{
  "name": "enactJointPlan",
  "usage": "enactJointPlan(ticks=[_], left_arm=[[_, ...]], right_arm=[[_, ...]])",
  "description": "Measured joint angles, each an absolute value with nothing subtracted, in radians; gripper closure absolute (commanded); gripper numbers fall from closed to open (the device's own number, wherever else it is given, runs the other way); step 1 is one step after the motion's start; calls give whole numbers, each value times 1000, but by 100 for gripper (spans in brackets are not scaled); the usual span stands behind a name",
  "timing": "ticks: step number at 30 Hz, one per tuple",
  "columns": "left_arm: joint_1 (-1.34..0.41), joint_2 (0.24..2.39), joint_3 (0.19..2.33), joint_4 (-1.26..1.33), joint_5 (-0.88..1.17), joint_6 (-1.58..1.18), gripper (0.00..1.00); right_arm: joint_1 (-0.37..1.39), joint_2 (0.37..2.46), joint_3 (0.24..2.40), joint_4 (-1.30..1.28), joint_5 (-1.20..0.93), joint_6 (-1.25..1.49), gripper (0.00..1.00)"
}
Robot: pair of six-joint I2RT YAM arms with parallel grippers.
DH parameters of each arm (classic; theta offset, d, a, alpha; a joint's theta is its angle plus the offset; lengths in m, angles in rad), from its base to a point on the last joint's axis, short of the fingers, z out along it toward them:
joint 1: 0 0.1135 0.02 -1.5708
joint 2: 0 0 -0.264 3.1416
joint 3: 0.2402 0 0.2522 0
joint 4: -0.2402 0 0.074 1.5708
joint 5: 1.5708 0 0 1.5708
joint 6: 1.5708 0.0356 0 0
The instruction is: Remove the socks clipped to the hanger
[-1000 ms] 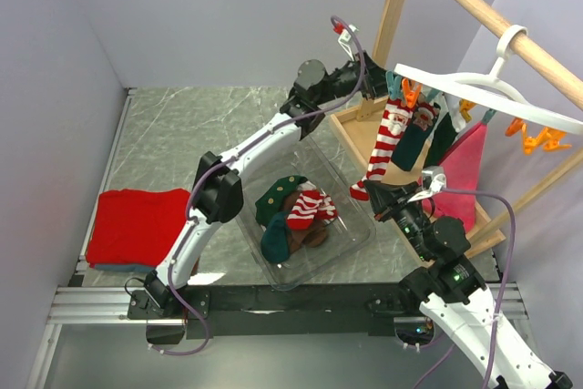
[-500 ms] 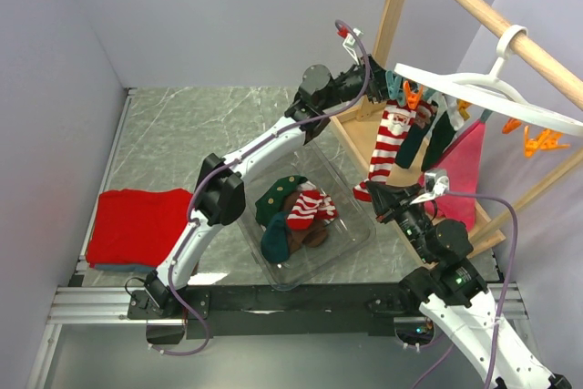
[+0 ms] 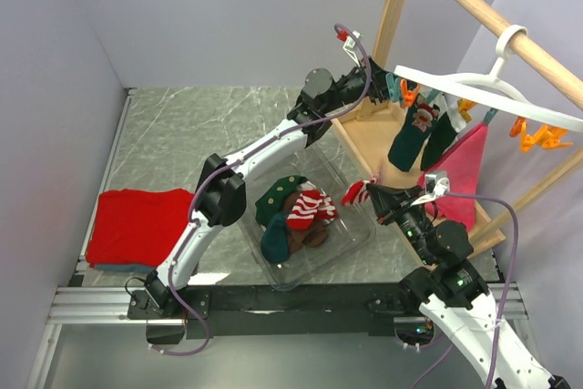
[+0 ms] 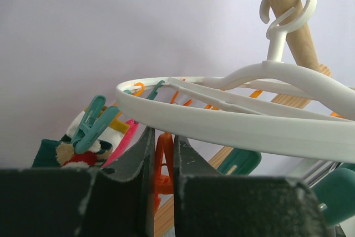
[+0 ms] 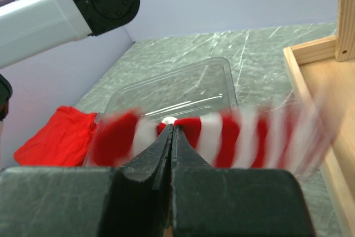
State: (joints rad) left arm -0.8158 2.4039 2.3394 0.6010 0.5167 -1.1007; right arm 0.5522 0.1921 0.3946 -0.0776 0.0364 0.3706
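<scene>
While socks (image 3: 290, 211) fill the tub (image 3: 355, 234), right jaws clamp a striped sock (image 5: 222, 140) (left jaws, a peg (image 4: 164, 156)).

Red-and-white striped sock (image 5: 233, 137), white hanger (image 4: 249, 129), orange peg (image 4: 164, 159)

No legible text, no labels or brands, no numbers or signs
</scene>
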Motion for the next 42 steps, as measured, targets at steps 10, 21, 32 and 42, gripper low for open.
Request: enactJointPlan(ticks=[10, 21, 32, 42], left_arm=[[-826, 2376, 2284, 595, 513, -1091, 95], [-828, 2278, 2205, 579, 515, -1093, 93], [-828, 2267, 2192, 556, 519, -1089, 93], [-828, 2259, 2182, 557, 519, -1087, 93]], right_arm=[[552, 291, 393, -47, -97, 389, 100], [552, 531, 394, 19, -331, 397, 100], [555, 786, 403, 61, -376, 432, 100], [730, 798, 420, 96, -489, 403, 94]])
